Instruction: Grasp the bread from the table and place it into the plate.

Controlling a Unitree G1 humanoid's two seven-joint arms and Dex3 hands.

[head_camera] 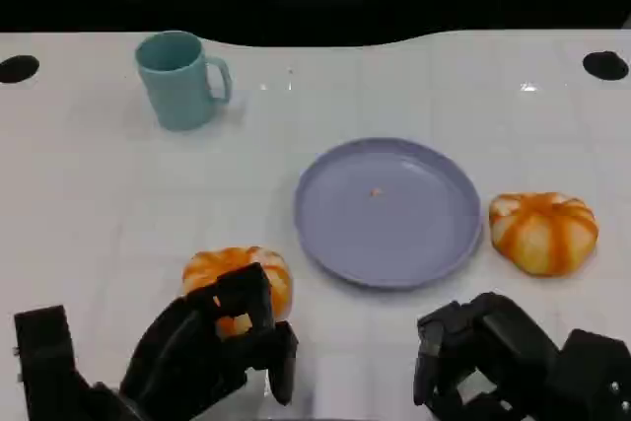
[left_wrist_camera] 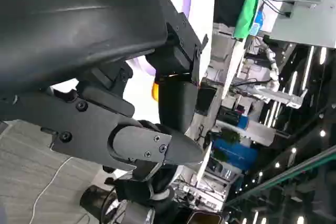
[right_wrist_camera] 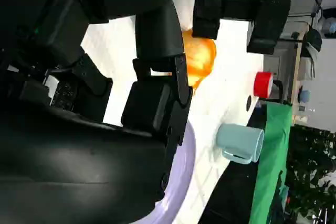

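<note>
two breads on the table: one bread (head_camera: 237,278) near the front left, just off the plate (head_camera: 389,212)'s left rim, and a second bread (head_camera: 544,232) just beside the plate's right rim. left hand (head_camera: 212,352) sits right at the near side of the left bread, fingers closed and reaching over its front edge; i see nothing clamped, so i read it as shut and not yet gripping, though contact with the bread cannot be ruled out from the head view. right hand (head_camera: 493,352) hangs low at the front right, fingers curled downward, holding nothing; whether they are fully together i cannot tell. risk as i judge it: the bread is rounded and looks soft, so fingers closing only on the near edge could push it away toward the plate rim or squash it instead of lifting it. a shallow grip could also let it roll out during the carry. a teal mug (head_camera: 180,80) stands far back left, well apart, no obstacle. the path from bread to plate is short, with only the raised rim to get over.
</note>
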